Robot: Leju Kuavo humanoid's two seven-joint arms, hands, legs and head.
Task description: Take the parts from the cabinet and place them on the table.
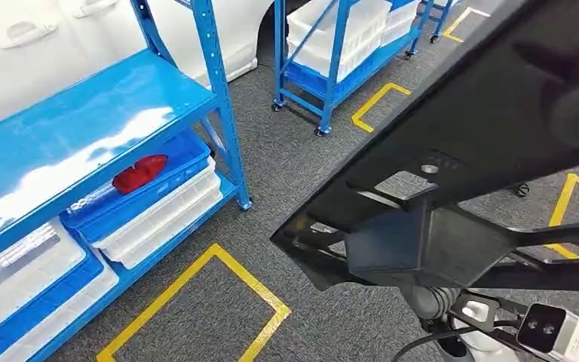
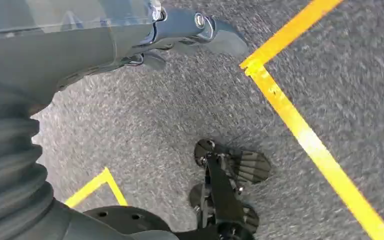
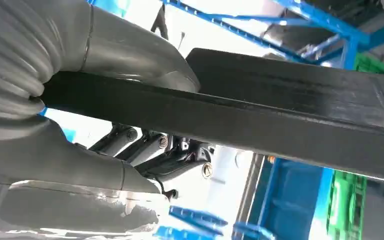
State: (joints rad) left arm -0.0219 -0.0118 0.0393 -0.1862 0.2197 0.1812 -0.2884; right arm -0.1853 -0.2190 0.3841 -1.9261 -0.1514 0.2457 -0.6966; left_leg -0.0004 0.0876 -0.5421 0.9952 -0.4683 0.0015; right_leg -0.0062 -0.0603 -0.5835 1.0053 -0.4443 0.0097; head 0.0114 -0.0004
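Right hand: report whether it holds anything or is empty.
Holding. In the right wrist view the right hand grips a long black panel, thumb over one face, fingers under the other.

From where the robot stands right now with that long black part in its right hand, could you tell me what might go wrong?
1. The black part reaches far past the right hand, so turning could swing it into the blue rack.
2. The thumb and fingers clamp one narrow edge, so the long overhang may twist loose.
3. The part hides much of the head view's floor, including the yellow floor tape, so walking is half blind.
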